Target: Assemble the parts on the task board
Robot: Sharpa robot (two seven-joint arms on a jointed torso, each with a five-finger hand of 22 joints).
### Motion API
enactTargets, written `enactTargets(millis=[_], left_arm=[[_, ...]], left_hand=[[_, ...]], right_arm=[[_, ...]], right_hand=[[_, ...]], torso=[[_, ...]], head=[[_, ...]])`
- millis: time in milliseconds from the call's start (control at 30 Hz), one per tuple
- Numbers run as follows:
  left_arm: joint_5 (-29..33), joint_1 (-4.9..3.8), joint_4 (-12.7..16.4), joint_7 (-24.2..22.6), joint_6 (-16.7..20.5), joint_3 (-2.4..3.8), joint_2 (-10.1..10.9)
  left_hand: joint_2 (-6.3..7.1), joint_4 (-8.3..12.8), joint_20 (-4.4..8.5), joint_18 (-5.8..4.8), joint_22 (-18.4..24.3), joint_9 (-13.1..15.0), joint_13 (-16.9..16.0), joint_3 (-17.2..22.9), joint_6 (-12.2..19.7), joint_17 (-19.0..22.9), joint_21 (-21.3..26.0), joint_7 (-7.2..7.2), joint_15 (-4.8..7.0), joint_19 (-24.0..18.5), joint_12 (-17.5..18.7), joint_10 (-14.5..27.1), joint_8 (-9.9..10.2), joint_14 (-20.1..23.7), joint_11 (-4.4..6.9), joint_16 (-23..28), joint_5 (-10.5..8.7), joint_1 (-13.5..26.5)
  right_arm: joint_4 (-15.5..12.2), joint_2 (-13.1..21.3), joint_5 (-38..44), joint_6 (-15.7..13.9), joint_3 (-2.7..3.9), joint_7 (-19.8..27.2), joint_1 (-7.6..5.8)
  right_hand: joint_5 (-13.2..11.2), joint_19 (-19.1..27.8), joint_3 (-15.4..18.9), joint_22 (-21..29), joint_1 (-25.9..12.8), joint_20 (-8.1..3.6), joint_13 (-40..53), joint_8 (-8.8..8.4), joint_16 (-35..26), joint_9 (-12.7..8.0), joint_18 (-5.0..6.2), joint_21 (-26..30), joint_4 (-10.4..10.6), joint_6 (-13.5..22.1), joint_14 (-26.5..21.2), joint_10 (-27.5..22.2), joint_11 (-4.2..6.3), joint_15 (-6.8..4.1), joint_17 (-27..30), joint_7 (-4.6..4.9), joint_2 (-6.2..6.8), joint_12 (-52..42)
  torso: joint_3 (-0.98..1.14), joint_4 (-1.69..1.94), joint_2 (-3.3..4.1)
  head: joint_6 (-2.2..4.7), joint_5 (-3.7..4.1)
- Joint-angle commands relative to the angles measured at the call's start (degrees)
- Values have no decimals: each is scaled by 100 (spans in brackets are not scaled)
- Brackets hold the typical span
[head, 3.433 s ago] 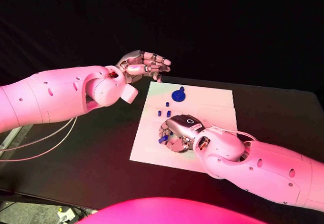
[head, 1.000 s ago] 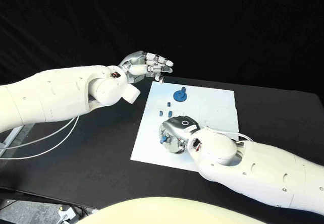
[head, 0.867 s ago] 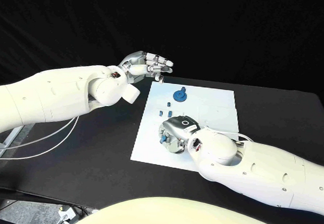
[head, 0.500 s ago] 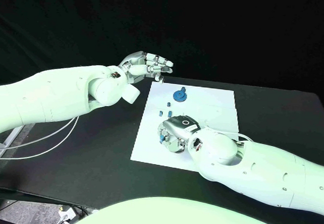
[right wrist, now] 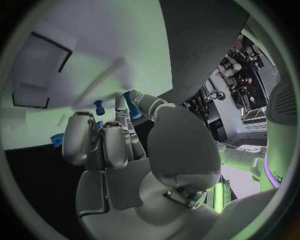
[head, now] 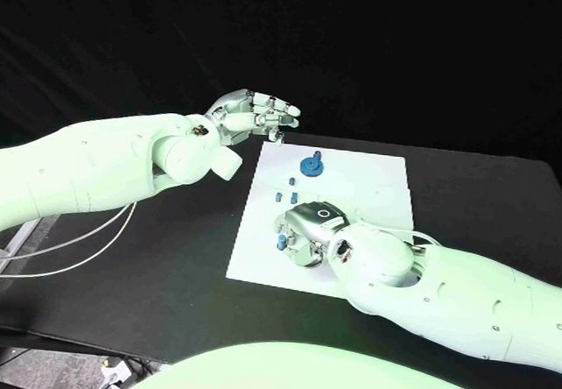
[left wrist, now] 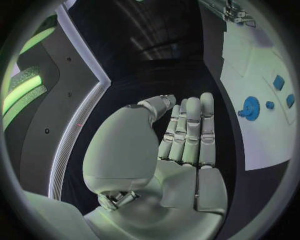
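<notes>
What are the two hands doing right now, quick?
Left hand: raised beyond the task board, fingers apart, holding nothing.
Right hand: down over the board, fingers holding a small blue part.

A flat black table [head: 151,267] carries a rectangular white plastic task board [head: 358,177], which lies flat near its middle. Bare dark surface surrounds the board on the near, left and right sides.
</notes>
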State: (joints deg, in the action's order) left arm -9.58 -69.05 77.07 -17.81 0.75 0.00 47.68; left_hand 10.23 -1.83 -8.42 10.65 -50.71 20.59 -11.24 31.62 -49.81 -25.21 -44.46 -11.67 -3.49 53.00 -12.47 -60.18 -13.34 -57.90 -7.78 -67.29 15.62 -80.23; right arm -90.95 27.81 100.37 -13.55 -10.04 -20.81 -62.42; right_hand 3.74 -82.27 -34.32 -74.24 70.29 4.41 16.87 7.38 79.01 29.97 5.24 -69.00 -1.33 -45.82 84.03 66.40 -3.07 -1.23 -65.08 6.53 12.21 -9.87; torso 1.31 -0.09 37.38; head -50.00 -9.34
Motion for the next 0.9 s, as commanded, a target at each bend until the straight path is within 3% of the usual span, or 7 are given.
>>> enactTargets(millis=[33,233,333,533,633,800,900], left_arm=[[5,-4,4,-5,-19,3,-13],[4,-4,-1,-6,-18,3,-10],[5,-4,-6,-8,-28,2,-8],[6,-4,0,-42,-90,0,12],[7,-4,-3,-51,-87,-2,25],[9,-4,-8,-47,-66,-13,37],[14,-4,-18,-45,-30,-22,38]], left_hand=[[-117,-45,-32,-11,70,81,-93,-107,108,48,109,-27,-5,-34,-66,94,-124,58,-14,95,-6,20],[-122,-49,-32,-12,73,82,-94,-108,112,47,112,-30,-6,-33,-70,99,-129,59,-16,96,-8,23],[-122,-49,-32,-12,73,82,-94,-108,112,47,112,-30,-6,-33,-70,99,-129,59,-16,96,-8,23],[-91,-61,-38,-15,83,78,-92,-130,143,45,128,-32,-13,-40,-72,127,-129,71,-23,102,-12,48],[-84,-68,-41,-16,87,77,-91,-136,154,45,135,-33,-16,-43,-72,137,-129,75,-25,103,-12,58],[-86,-74,-42,-16,90,77,-91,-138,158,44,139,-35,-18,-44,-73,141,-130,76,-26,103,-11,64],[-86,-74,-42,-16,90,77,-91,-138,158,44,139,-35,-18,-44,-73,141,-130,76,-26,103,-11,64]], right_arm=[[-35,17,6,-37,0,-21,3],[-112,95,25,-139,0,-53,2],[-194,193,32,-270,1,-59,-5],[-422,552,-119,-1155,11,146,-36],[-522,809,-456,-1523,25,414,-126],[-702,1285,-1463,-1497,48,955,-400],[-865,1663,-2345,-1427,54,1269,-628]], right_hand=[[211,-16,6,-349,-18,16,106,-149,50,-61,-77,82,72,209,126,-121,-17,-2,16,-45,114,-131],[165,13,558,-280,135,35,118,-229,20,-157,-54,239,180,473,110,-287,-43,17,48,-180,97,-177],[103,-2,1275,-273,447,37,115,-211,0,-222,-51,288,396,564,109,-353,-22,11,67,-215,-20,-243],[64,2,1843,-244,795,18,105,-207,-34,-309,-37,391,871,673,102,-313,-11,-6,113,-264,-91,-344],[60,37,1941,-190,908,6,107,-155,-90,-322,-18,514,1084,607,78,-254,10,-21,194,-185,-92,-397],[61,119,2092,-60,1103,6,46,-239,-178,-504,24,794,1413,873,50,-320,-6,-14,321,-166,-65,-373],[59,126,2143,-46,1223,4,22,-174,-162,-401,31,847,1629,593,65,-235,13,-23,276,-59,-108,-424]], torso=[[2,2,1],[4,1,-2],[2,-1,-5],[-17,-38,-23],[-13,-73,-61],[-40,-121,-114],[-47,-134,-142]], head=[[0,1],[0,-3],[0,21],[0,130],[0,170],[0,241],[0,287]])
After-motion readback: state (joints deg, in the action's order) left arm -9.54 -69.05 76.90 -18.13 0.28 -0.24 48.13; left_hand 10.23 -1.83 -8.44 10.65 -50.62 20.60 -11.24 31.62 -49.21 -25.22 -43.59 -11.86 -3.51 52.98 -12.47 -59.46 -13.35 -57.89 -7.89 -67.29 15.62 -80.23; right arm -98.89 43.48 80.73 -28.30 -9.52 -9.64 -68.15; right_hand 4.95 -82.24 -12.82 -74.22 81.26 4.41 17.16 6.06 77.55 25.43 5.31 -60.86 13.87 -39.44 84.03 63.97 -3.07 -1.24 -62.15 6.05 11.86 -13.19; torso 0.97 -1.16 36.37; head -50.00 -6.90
